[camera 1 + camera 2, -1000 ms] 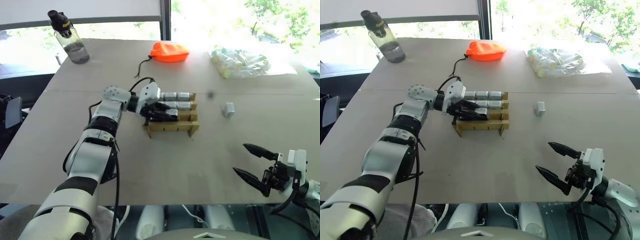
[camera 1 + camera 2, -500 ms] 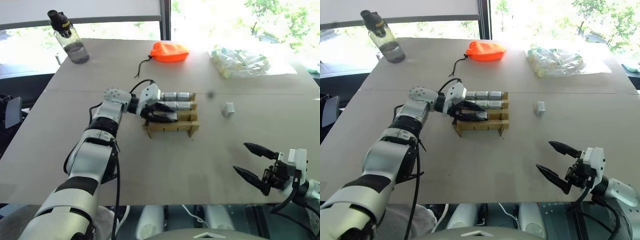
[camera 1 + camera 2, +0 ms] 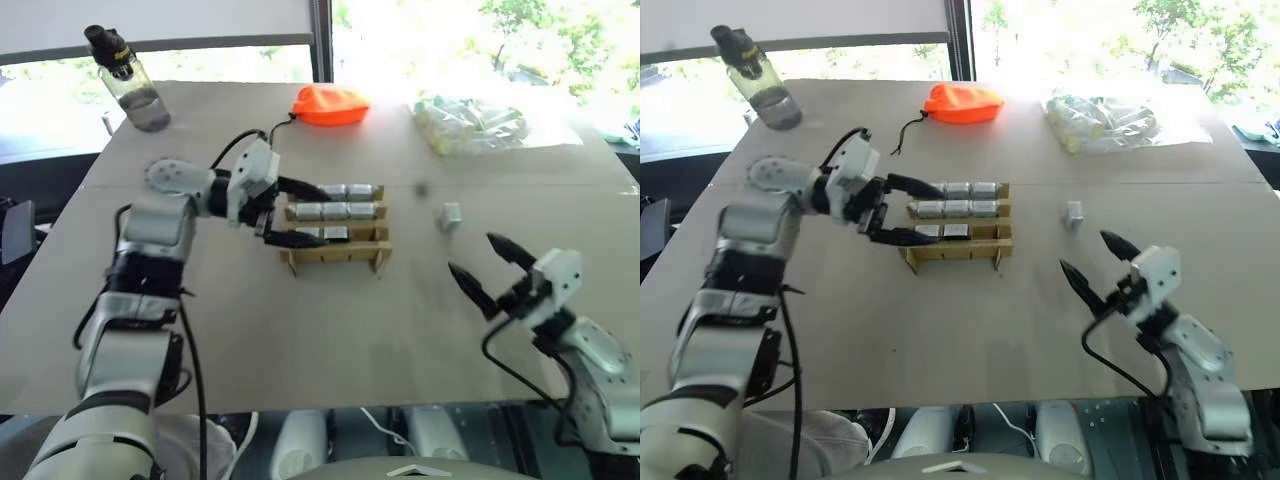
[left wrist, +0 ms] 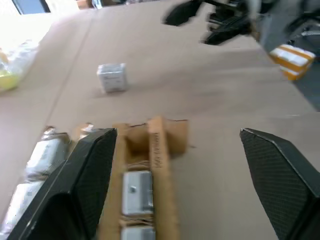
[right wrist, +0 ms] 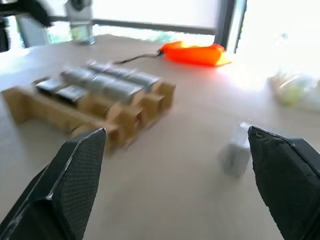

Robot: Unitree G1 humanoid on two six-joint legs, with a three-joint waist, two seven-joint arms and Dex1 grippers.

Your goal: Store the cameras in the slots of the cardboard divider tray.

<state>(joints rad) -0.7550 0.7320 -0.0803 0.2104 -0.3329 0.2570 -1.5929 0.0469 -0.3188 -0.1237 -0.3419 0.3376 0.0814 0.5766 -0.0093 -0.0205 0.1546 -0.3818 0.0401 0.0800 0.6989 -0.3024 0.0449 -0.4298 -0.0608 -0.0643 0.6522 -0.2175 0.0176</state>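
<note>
1. Your cardboard divider tray (image 3: pixel 335 258) sits just left of frame centre on the desk (image 3: pixel 330 330), long side running left-right.
2. Cameras in tray (image 3: pixel 335 211): back row holds three, 2nd row three, 3rd row two on its left side w/ the right slot bare; front row shows bare cardboard.
3. One loose camera (image 3: pixel 450 216) stands on the desk right of the tray, well apart from it, nothing touching it.
4. Left claw (image 3: pixel 312 214) is at the tray's left end, fingers spread wide apart: one tip over the back row's left end, the other by the 3rd row's left end. It holds nothing. In the left wrist view the tray's end sits btwn its two fingers (image 4: pixel 82 175).
5. Right claw (image 3: pixel 487 268) hovers lower right of frame, fingers apart and empty, below and a bit right of the loose camera, not touching it. The right wrist view looks past both fingers at that camera (image 5: pixel 235 155) and the tray (image 5: pixel 95 112).
6. Far side of desk: orange pouch (image 3: pixel 330 104) top centre, clear bag of pale tubes (image 3: pixel 470 122) upper right, water bottle (image 3: pixel 128 80) upper left.
</note>
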